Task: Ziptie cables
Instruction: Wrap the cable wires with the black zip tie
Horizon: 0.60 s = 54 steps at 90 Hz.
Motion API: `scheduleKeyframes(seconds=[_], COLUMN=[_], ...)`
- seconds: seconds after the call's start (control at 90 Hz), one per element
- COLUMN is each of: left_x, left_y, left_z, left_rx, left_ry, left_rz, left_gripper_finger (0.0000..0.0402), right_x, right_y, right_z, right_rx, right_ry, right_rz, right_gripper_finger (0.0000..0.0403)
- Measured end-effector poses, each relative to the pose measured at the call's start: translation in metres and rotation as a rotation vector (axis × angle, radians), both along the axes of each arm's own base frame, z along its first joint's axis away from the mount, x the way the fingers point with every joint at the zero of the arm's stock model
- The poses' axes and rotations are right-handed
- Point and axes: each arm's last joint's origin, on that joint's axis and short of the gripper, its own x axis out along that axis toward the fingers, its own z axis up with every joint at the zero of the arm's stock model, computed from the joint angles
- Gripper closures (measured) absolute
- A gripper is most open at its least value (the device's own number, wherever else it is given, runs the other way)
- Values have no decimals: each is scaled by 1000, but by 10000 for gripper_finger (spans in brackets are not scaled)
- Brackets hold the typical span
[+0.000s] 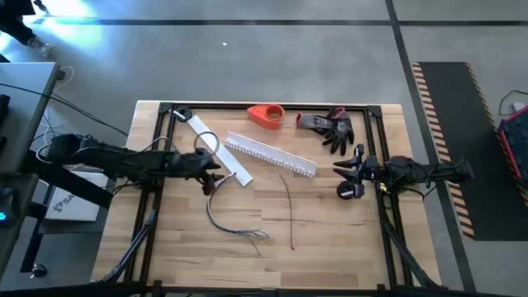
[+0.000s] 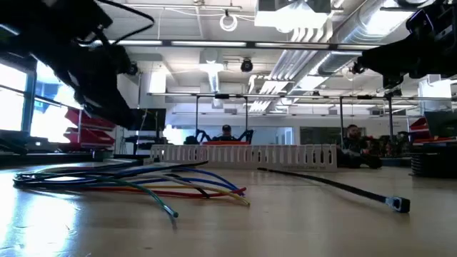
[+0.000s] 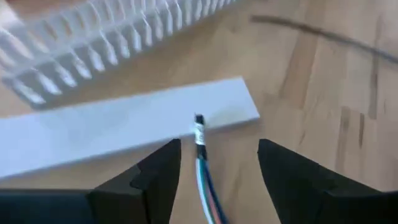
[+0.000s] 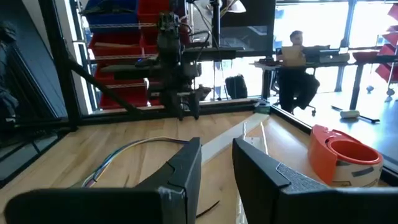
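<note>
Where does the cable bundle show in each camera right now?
High: cables curve across the table's left-centre.
Low: fanned out at left foreground.
Left wrist: one end between the left hand's fingers.
Right wrist: arcing at left.
Shared landmark: white slotted channel.

A wooden table (image 1: 330, 239) with a black frame round its edge carries everything. Along the far edge lie an orange tape dispenser (image 1: 266, 115) and, just beside it, a dark work glove (image 1: 332, 128). A white slotted channel (image 1: 271, 154) lies slantwise near the middle, with a flat white strip (image 1: 221, 150) beside it on the left. Nearer the front, the cables (image 1: 227, 216) curve loosely over the wood, their coloured ends splayed. A thin black zip tie (image 1: 290, 210) lies apart to their right.
</note>
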Motion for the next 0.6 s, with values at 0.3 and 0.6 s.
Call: scheduleKeyframes(seconds=[0.3,0.6], left_x=[35,56], left_y=[12,28], left_z=[-27,-37], left_rx=[-64,-108], left_ry=[217,288], left_rz=[22,52], left_gripper_finger=[202,242], right_x=[0,0], right_y=[0,0], right_z=[0,0], right_rx=[0,0], right_ry=[0,1], right_rz=[0,0], right_gripper_finger=[325,325])
